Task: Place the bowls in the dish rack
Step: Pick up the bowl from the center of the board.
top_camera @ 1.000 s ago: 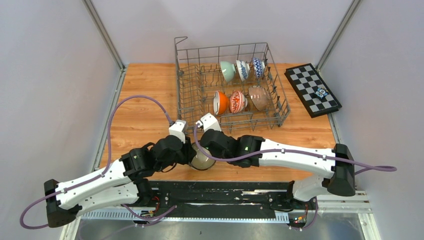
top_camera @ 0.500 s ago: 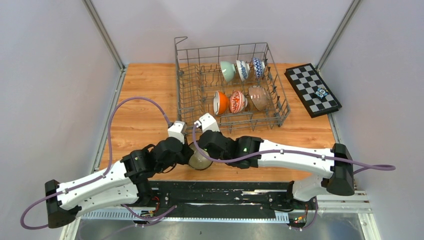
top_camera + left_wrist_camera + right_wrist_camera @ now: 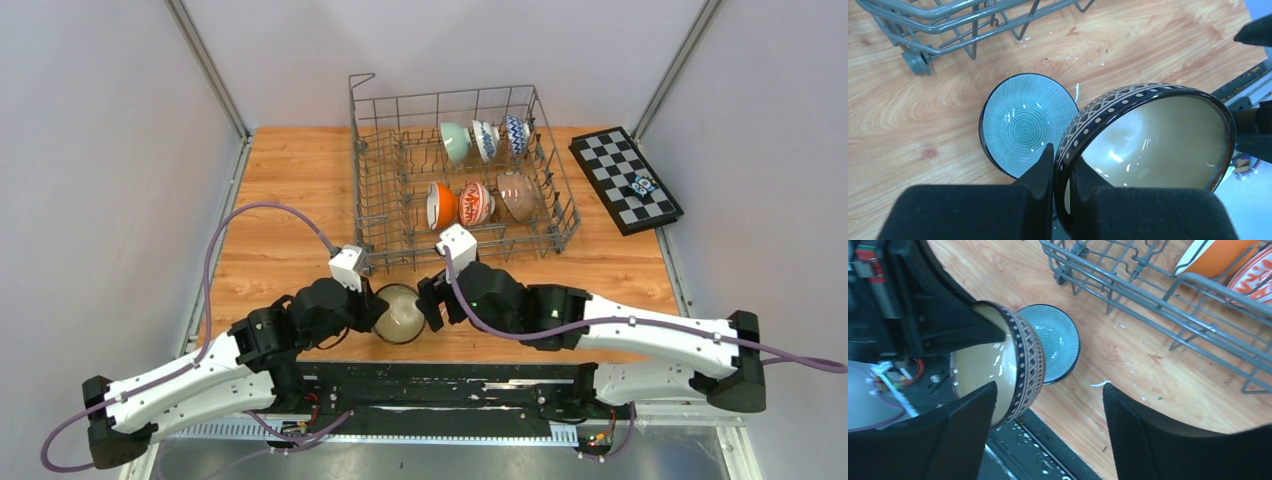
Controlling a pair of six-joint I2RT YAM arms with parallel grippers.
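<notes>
Six bowls (image 3: 475, 203) stand on edge in the dish rack (image 3: 420, 105) at the far side of the bench (image 3: 290, 190). My left hand (image 3: 1060, 160) is clamped on the rim of the dark-rimmed beige bowl (image 3: 1153, 140), holding it tilted near the bench's front edge. My right hand (image 3: 1048, 405) has its fingers spread apart just beside that bowl. A blue-lined bowl (image 3: 1023, 127) sits upright on the bench beneath it.

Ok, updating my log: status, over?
Left gripper shut on beige bowl rim. Right gripper open beside it. Blue bowl on table below. Dish rack left side free.
</notes>
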